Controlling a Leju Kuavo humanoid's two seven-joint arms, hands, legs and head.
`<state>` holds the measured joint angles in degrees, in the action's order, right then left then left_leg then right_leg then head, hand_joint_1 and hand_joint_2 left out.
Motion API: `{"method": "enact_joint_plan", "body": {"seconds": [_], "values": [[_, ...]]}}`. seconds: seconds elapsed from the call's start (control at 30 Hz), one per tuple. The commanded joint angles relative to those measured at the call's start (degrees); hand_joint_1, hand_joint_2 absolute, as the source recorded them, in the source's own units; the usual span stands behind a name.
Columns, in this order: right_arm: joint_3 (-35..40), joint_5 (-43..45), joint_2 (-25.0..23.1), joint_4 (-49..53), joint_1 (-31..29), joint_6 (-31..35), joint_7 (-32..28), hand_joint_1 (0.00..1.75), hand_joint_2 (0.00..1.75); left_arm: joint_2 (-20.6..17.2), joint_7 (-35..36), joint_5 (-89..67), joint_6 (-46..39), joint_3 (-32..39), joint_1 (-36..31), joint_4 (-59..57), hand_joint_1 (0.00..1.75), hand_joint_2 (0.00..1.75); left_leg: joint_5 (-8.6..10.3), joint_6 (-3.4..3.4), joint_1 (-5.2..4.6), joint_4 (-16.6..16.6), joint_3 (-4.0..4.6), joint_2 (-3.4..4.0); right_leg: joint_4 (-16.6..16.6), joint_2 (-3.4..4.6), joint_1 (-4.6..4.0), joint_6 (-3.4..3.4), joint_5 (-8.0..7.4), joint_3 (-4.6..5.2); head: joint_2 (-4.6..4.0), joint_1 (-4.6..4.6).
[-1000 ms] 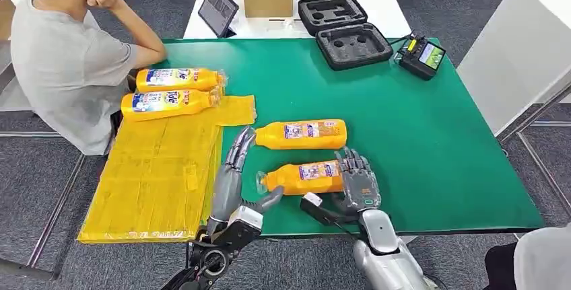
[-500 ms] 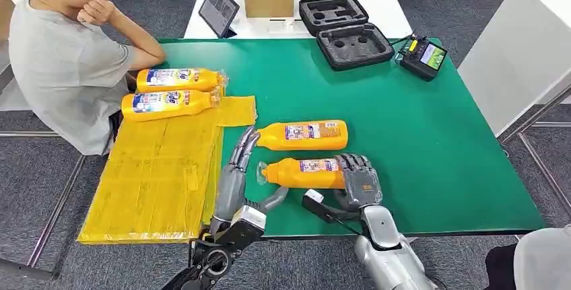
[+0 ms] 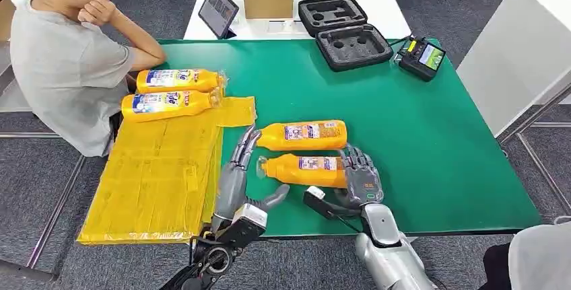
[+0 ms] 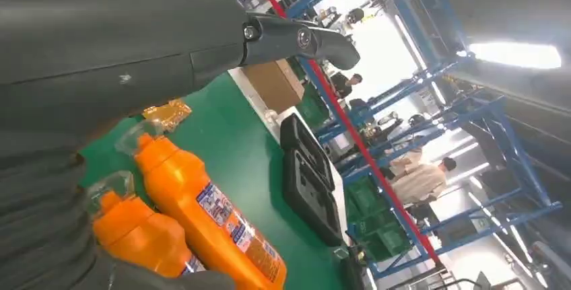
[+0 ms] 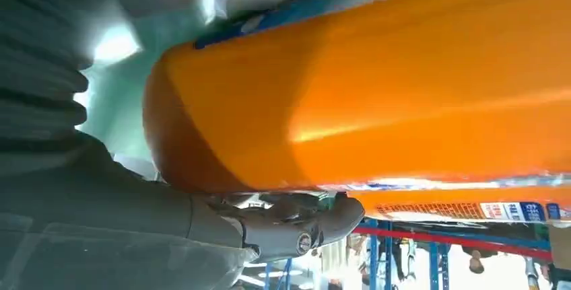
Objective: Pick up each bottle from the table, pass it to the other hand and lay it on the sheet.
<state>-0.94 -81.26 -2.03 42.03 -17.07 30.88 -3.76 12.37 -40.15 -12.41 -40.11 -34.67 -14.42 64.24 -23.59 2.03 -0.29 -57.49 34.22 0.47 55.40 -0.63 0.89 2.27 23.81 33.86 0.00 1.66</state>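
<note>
Currently right robot hand (image 3: 360,179) rests open against near bottle (image 3: 306,170) at its base. Left robot hand (image 3: 237,172) spread, empty, beside its cap — sheet (image 3: 155,175) alongside.

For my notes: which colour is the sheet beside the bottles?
The sheet is yellow; head view shows it best.

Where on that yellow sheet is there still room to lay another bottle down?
The yellow sheet is bare from the two bottles already on it down to its near edge, beside the left hand. Its far end is crowded: those bottles lie side by side close to the seated person.
</note>
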Motion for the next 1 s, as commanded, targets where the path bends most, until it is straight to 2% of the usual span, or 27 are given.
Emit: {"method": "enact_joint_plan", "body": {"seconds": [0.03,0.33,0.4,0.43,0.47,0.5,0.57,0.63,0.7,0.73,0.83,0.93,0.97,1.0], "values": [[-1.58,-0.6,0.52,-6.55,3.93,-0.43,0.67,0.0,1.75,-0.37,0.15,0.74,0.11,-2.51,-2.79,-4.81,0.0,1.75,0.05,-0.13,0.13,0.1,-0.04,-0.38,-0.16,-0.31,-0.12,-0.11,0.03,-0.19,0.0,0.0],[-3.63,2.58,0.22,-7.14,4.45,-5.2,-1.68,0.0,1.75,-0.33,0.15,2.4,0.26,-4.1,-4.3,-6.66,0.0,1.75,0.01,-0.08,0.08,0.07,-0.11,-0.28,-0.11,-0.23,-0.08,-0.06,0.05,-0.22,0.0,0.02],[-4.12,3.79,0.54,-8.29,4.25,-6.98,-3.05,0.96,1.75,-0.4,0.15,3.18,0.24,-4.79,-4.72,-7.14,0.0,1.75,0.03,-0.1,0.11,0.1,-0.1,-0.38,-0.16,-0.32,-0.1,-0.09,0.05,-0.26,0.0,0.0],[-4.12,3.79,0.54,-8.29,4.25,-6.98,-3.05,0.96,1.75,-0.4,0.15,3.18,0.24,-4.79,-4.72,-7.14,0.0,1.75,0.01,-0.09,0.1,0.07,-0.12,-0.3,-0.13,-0.25,-0.09,-0.07,0.05,-0.25,0.0,0.02],[-4.42,4.37,0.5,-8.6,4.25,-7.34,-3.46,1.57,1.75,-0.44,0.15,3.34,0.11,-5.0,-4.85,-7.26,0.0,1.75,0.04,-0.13,0.14,0.11,-0.08,-0.41,-0.2,-0.33,-0.13,-0.1,0.04,-0.26,0.0,-0.02],[-4.64,4.97,0.41,-8.93,4.17,-7.93,-4.04,1.69,1.75,-0.46,0.15,3.46,0.11,-5.01,-5.05,-7.48,0.0,1.75,-0.01,-0.1,0.1,0.07,-0.16,-0.24,-0.13,-0.16,-0.1,-0.07,0.04,-0.26,0.0,0.02],[-4.71,5.17,0.35,-8.97,4.16,-7.97,-4.23,1.75,1.75,-0.5,0.15,3.49,0.11,-5.13,-5.1,-7.51,0.0,1.75,-0.06,-0.09,0.13,0.08,-0.24,-0.27,-0.16,-0.09,-0.12,-0.09,0.03,-0.33,0.0,0.0],[-4.27,4.83,0.4,-9.07,4.08,-8.02,-4.56,1.73,1.75,-0.6,0.15,3.39,0.11,-4.82,-5.0,-7.34,0.0,1.75,-0.31,-0.18,0.09,0.05,-0.48,-0.04,-0.11,0.08,-0.08,-0.17,0.24,-0.47,0.0,0.02],[-3.95,4.65,0.33,-9.49,3.62,-8.53,-4.63,1.73,1.75,-0.79,0.15,3.38,0.11,-4.64,-4.76,-7.1,0.0,1.75,-0.28,-0.11,0.14,0.12,-0.38,-0.22,-0.21,-0.09,-0.13,-0.12,0.23,-0.44,0.0,0.0],[-3.84,4.55,0.35,-9.62,3.48,-8.57,-4.65,1.75,1.75,-0.82,0.15,3.48,0.11,-4.62,-4.7,-7.08,0.0,1.75,-0.45,-0.05,0.07,0.02,-0.69,0.03,-0.08,0.13,-0.07,-0.05,0.33,-0.66,0.0,0.0],[-3.65,4.52,0.55,-10.2,3.01,-8.43,-4.92,1.73,1.75,-0.84,0.15,3.49,0.11,-4.58,-4.49,-6.8,0.0,1.75,-0.35,-0.11,0.13,0.11,-0.59,-0.17,-0.2,-0.03,-0.13,-0.11,0.28,-0.64,0.0,0.0],[-3.89,5.49,0.64,-10.83,2.74,-7.85,-6.25,1.75,1.75,-0.75,0.15,3.54,0.11,-4.58,-4.53,-6.57,0.0,1.75,-0.49,-0.06,0.09,0.02,-1.08,0.01,-0.1,0.12,-0.08,-0.05,0.37,-1.07,0.0,0.0],[-4.11,6.11,0.69,-10.81,2.81,-7.77,-7.04,1.75,1.75,-0.65,0.15,3.49,0.11,-4.43,-4.52,-6.33,0.0,1.75,-0.4,-0.11,0.14,0.06,-0.86,-0.14,-0.18,0.0,-0.14,-0.1,0.29,-0.9,0.0,0.0],[-4.46,7.35,0.69,-10.84,2.85,-7.74,-8.34,1.75,1.75,-0.54,0.15,3.28,0.11,-4.02,-4.21,-5.6,0.0,1.75,-0.46,-0.11,0.12,0.05,-1.0,-0.12,-0.15,0.03,-0.12,-0.1,0.36,-1.03,0.0,0.0]]}}
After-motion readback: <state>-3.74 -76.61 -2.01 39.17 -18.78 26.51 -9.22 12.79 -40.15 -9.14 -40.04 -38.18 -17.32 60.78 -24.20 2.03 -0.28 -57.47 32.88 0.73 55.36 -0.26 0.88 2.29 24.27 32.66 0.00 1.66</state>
